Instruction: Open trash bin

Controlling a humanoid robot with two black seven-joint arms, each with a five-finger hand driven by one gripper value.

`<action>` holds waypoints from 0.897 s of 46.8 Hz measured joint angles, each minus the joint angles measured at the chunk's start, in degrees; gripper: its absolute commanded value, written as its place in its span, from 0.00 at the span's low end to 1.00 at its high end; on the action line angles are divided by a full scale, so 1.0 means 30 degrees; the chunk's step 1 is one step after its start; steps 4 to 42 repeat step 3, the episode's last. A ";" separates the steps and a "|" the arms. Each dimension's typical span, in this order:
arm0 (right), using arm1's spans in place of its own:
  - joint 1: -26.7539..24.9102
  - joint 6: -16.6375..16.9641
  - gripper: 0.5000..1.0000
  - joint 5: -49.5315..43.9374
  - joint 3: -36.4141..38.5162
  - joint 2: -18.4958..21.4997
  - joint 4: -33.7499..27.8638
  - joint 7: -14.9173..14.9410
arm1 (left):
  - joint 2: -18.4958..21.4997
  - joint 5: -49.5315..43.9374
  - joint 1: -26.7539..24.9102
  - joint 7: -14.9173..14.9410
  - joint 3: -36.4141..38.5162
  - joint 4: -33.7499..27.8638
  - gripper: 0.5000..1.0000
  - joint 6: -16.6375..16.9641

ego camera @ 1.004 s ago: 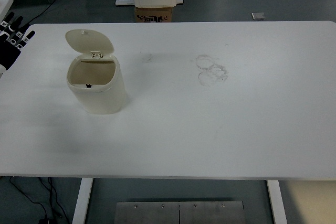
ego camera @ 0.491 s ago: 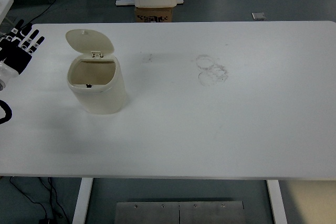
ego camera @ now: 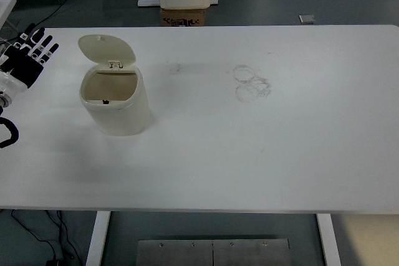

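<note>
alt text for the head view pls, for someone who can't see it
A cream trash bin stands on the left of a white table with its lid flipped up and open. The robot's left hand, fingers spread, hovers at the table's left edge, apart from the bin.

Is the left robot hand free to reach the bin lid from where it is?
Probably yes. The left robot hand is open at the table's left edge, and only bare table lies between it and the raised lid.

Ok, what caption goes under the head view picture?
Cream trash bin stands open on white table, left hand beside it.
</note>
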 measured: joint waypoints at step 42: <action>-0.0005 -0.0014 0.98 0.0008 0.0002 0.0000 0.0002 0.0000 | -0.0001 0.0039 0.0000 0.0000 -0.0009 0.0000 1.00 0.0000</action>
